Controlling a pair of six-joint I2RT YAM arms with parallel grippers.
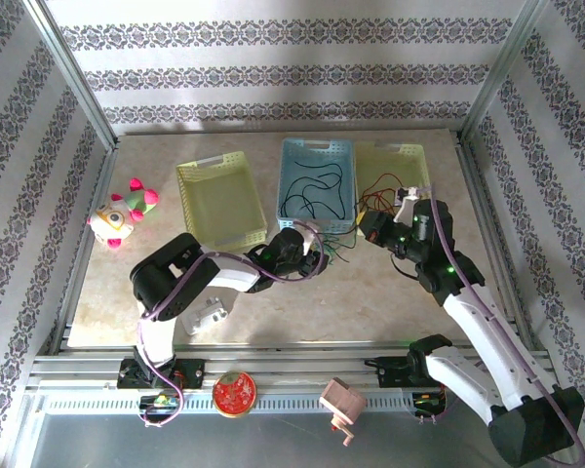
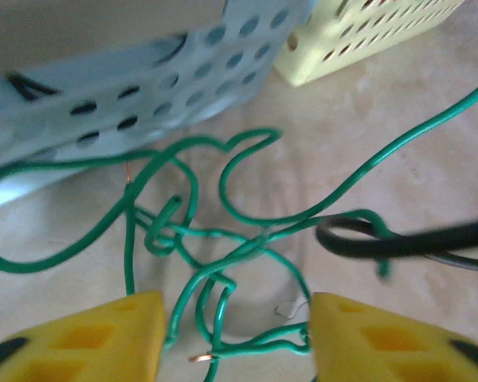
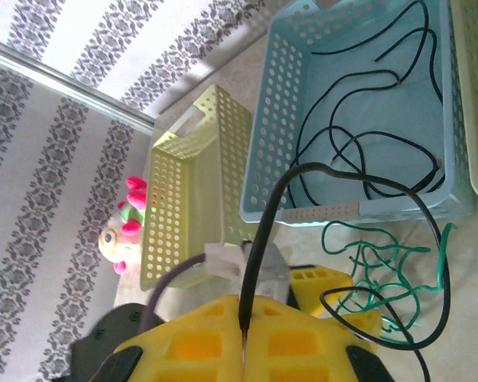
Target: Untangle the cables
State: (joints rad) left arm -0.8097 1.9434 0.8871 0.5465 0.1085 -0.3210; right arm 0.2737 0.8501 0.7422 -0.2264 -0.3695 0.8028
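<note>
A tangle of green cable (image 2: 247,247) lies on the table in front of the blue basket (image 2: 143,87). My left gripper (image 2: 237,334) straddles it, jaws apart, with green strands reaching both yellow fingers. From above, the left gripper (image 1: 317,255) sits just beside the green cable (image 1: 333,252). My right gripper (image 3: 244,314) is shut on a black cable (image 3: 259,239), which arcs up and loops over the green tangle (image 3: 374,270). That black cable (image 2: 398,239) crosses the green one at the right. More black cables (image 1: 312,190) lie inside the blue basket, and red ones (image 1: 380,200) in the right yellow basket.
An empty yellow basket (image 1: 219,200) stands left of the blue basket (image 1: 317,146), and a plush toy (image 1: 122,214) lies at the far left. A red round object (image 1: 234,393) and a wooden block (image 1: 339,400) rest on the front rail. The right arm (image 1: 468,302) crosses the table's right side.
</note>
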